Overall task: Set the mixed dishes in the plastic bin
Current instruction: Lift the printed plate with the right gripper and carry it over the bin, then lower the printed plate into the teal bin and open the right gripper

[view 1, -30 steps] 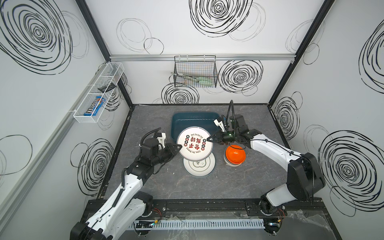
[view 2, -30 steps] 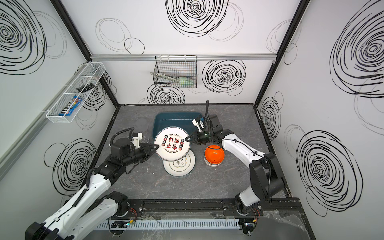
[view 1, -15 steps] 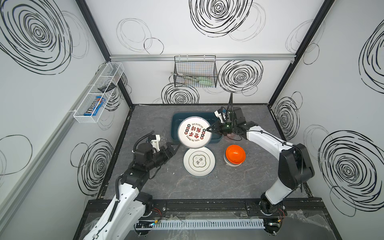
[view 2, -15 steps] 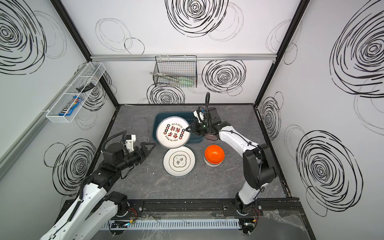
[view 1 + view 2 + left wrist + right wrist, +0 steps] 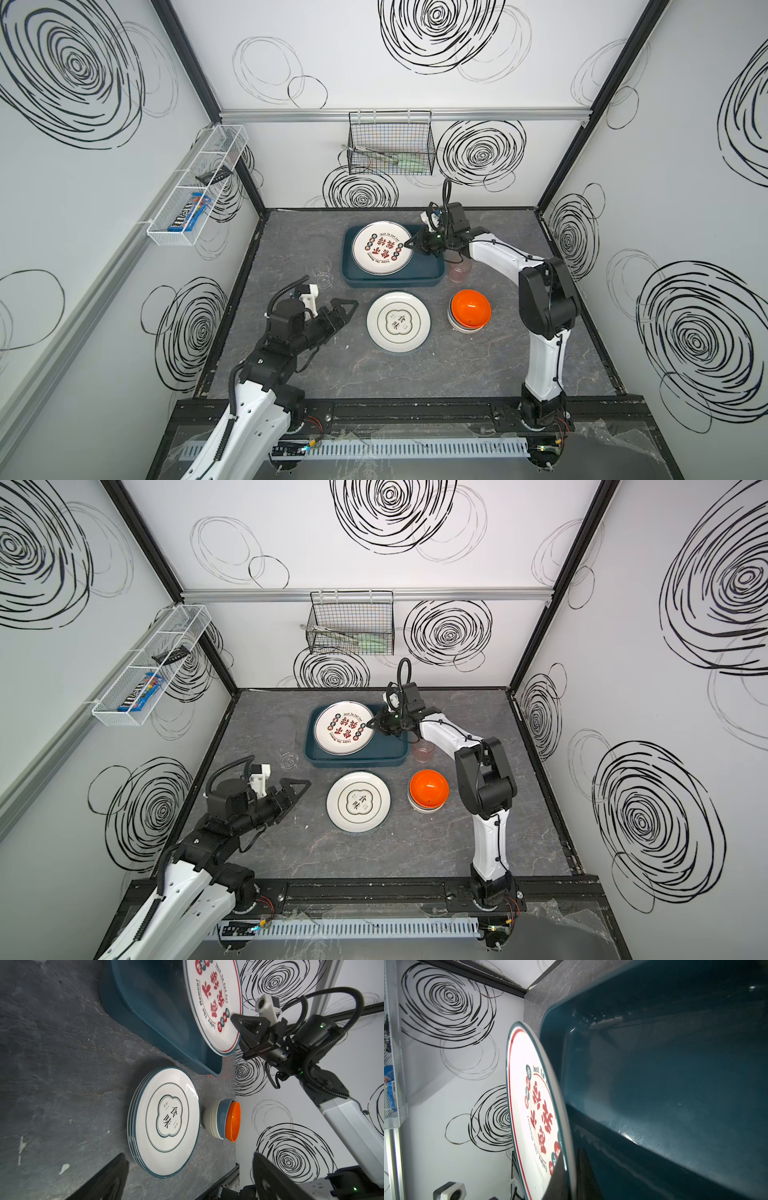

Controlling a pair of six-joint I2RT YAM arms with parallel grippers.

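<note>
Slightly tilted over the teal bin, a red-lettered plate.

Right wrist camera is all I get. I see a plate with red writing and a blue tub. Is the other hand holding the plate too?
Observer: No. The left hand is open and well away from the red-lettered plate, over the table.
Operator: What else needs to go in?
Observer: A stack of green-rimmed plates sits in front of the bin.
Operator: Anything more?
Observer: Yes: stacked bowls with an orange one on top, a pink tumbler and a clear glass, all outside the bin.
</note>
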